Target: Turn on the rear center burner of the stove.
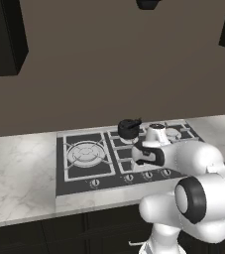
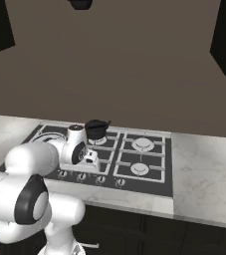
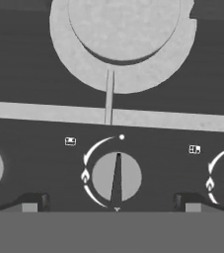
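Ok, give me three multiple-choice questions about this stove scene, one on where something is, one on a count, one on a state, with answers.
1. Where does the black kettle sit?
A. on the marble counter left of the stove
B. at the back of the stove's middle section
C. on the large double-ring burner

2. How many knobs line the stove's front edge in the right base view?
A. three
B. four
C. seven

3. How does the tool stand toward the knob centred in the hand view?
A. open, one fingertip at each side of it
B. shut on the knob
C. holding the kettle

Answers: 1 B, both base views show it at the rear of the centre grate. 2 B, four round knobs can be counted. 3 A, the two fingertips sit well apart, either side of the knob.
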Robot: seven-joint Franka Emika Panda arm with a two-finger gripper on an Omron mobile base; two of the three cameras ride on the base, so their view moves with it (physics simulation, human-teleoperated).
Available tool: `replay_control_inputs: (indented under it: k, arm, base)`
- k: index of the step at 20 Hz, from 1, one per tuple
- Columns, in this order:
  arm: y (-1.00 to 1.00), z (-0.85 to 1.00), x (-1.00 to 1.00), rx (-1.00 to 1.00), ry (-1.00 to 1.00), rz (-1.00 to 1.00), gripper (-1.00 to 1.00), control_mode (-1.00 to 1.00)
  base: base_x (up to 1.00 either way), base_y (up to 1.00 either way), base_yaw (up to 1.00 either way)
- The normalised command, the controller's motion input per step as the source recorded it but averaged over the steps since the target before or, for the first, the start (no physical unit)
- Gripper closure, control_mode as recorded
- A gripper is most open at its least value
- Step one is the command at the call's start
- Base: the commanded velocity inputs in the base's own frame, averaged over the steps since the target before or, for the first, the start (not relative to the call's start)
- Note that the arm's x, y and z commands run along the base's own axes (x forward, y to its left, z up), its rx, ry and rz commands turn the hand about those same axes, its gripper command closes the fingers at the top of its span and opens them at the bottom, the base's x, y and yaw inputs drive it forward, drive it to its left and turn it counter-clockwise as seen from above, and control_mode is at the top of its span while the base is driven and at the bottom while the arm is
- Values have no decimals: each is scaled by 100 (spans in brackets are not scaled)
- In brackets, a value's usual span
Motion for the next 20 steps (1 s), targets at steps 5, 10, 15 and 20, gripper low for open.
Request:
replay_control_inputs:
  k: [5,10,15,20]
  arm:
    - [0,-23,7,0,0,0,-100,-100]
    - [-2,-11,4,0,0,0,100,-100]
    - [-1,0,0,1,0,0,100,-100]
    - [0,0,0,1,0,0,100,-100]
  base:
    - [0,0,0]
    - [0,0,0]
    - [0,0,0]
    - [0,0,0]
